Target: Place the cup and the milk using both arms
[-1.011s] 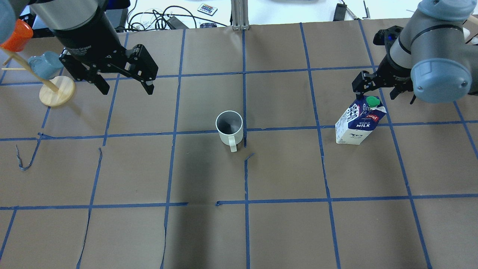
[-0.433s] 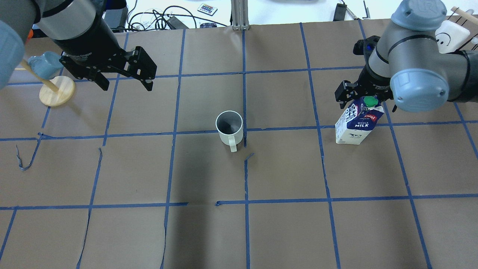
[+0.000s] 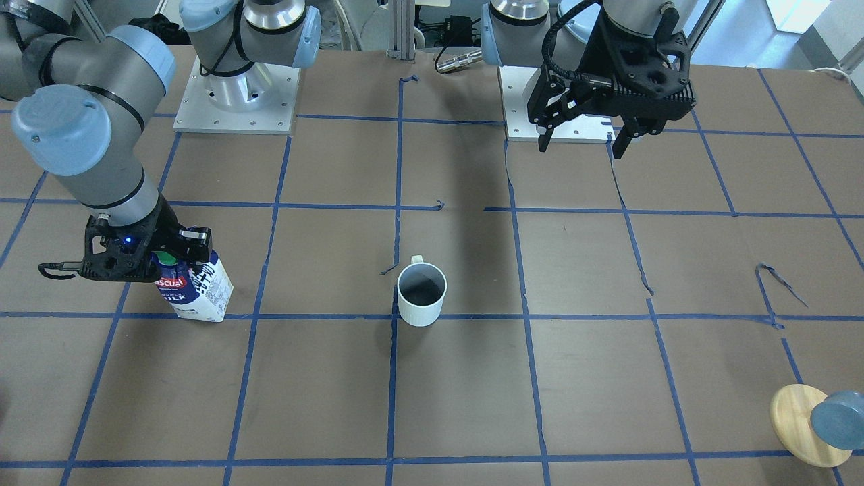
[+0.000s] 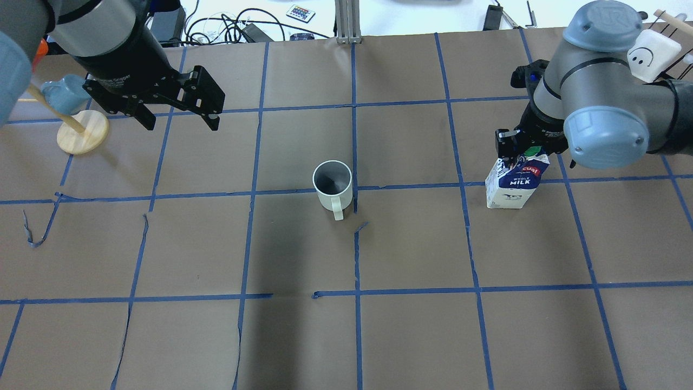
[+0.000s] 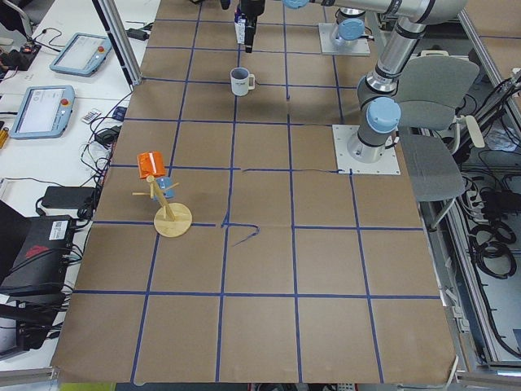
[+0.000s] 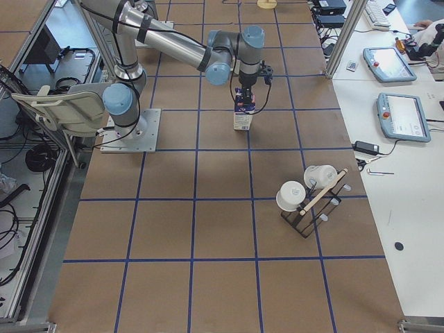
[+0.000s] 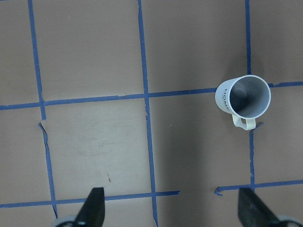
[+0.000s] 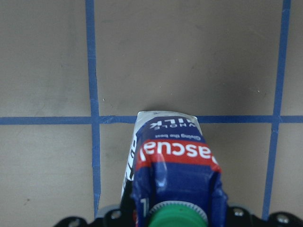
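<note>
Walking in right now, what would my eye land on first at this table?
A blue-and-white milk carton stands on the right of the table, the right gripper set around its green-capped top. A white mug sits alone near the middle, while the left gripper hangs wide open above the far left.

In the overhead view the blue joint cap (image 4: 606,135) sits just right of the 3 o'clock finger of the right tool (image 4: 524,146), leaving that finger in view. The right wrist view cuts the carton off at 6 o'clock. Of the left tool (image 7: 173,206), the left wrist view shows only two fingertips (image 7: 92,210) at its lower edge.
</note>
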### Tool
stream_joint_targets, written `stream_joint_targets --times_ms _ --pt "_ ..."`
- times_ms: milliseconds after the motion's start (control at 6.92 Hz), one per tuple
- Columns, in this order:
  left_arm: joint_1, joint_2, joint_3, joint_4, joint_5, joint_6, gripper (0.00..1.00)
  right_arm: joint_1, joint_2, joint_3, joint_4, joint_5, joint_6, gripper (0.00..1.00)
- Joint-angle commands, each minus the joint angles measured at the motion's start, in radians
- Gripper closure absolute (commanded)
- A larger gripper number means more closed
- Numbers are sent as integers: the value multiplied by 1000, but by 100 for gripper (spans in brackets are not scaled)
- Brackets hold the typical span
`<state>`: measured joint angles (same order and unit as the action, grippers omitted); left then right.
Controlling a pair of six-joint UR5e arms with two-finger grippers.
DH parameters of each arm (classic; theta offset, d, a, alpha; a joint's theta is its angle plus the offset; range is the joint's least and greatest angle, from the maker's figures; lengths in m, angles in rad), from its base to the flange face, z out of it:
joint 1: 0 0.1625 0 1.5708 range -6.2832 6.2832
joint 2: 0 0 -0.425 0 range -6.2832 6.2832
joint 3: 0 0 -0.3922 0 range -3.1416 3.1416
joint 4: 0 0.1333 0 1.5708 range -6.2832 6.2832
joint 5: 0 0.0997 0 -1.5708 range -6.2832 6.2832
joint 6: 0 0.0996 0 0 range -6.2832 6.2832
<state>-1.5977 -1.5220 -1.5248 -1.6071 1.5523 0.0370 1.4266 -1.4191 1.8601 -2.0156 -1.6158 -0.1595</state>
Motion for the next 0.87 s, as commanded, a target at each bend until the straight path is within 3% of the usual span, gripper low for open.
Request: stream_joint_targets --times_ms 0,144,289,433,722 --pt "2 0 0 0 0 0 0 2 -9 -47 23 2 -14 73" --pt "2 -1 0 1 -1 0 0 14 -20 -118 94 20 -9 72" --pt "2 -1 0 1 -1 1 0 35 -12 -190 177 116 0 72" --pt "2 -1 0 1 -1 1 0 82 -6 -205 190 181 17 72" --pt "2 -3 0 1 -3 0 0 248 44 -205 81 206 154 72"
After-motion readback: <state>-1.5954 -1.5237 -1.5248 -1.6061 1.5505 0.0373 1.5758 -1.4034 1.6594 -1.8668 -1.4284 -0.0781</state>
